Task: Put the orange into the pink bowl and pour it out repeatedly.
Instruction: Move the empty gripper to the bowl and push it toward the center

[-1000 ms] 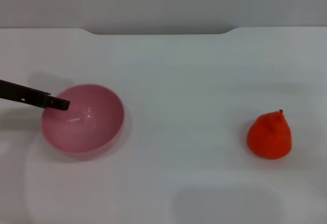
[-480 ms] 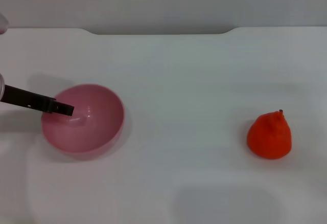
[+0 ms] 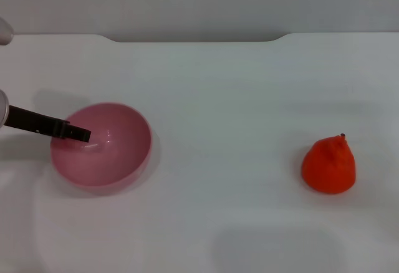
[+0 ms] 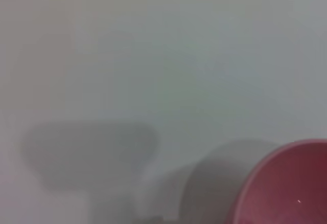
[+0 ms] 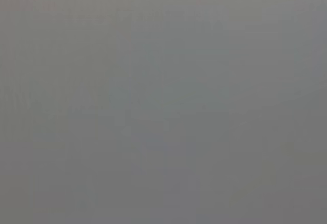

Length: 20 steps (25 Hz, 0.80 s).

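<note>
Reaching over near rim of glossy pink plastic bowl (image 3: 101,145), left gripper (image 3: 78,133) has crept slightly inward since a second ago; finger spread cannot tell. Bowl empty. Small orange-red pear-shaped orange (image 3: 329,164) sits well apart on white table (image 3: 218,98), untouched. Right gripper unseen.
</note>
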Each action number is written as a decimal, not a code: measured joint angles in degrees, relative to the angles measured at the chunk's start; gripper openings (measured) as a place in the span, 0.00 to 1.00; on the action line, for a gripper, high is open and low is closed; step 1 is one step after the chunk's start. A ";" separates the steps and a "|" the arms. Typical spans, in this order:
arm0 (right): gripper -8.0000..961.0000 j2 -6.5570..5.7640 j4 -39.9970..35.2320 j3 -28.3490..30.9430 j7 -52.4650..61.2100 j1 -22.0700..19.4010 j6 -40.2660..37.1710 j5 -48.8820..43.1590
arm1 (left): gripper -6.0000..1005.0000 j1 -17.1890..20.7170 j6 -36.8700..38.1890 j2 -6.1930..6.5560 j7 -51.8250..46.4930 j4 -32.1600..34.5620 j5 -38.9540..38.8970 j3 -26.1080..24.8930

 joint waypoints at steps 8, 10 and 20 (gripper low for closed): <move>0.79 0.00 -0.83 0.43 0.00 -0.86 -0.08 0.19 | 0.62 0.63 -2.00 0.12 -1.47 -0.09 0.39 0.17; 0.79 0.00 -0.96 0.44 0.00 -0.94 -0.08 0.32 | 0.59 0.51 -1.84 0.13 -1.38 -0.24 0.40 0.22; 0.79 0.00 -1.36 0.51 0.00 -0.92 -0.05 0.19 | 0.25 0.16 -1.10 0.14 -1.01 -0.37 0.41 0.21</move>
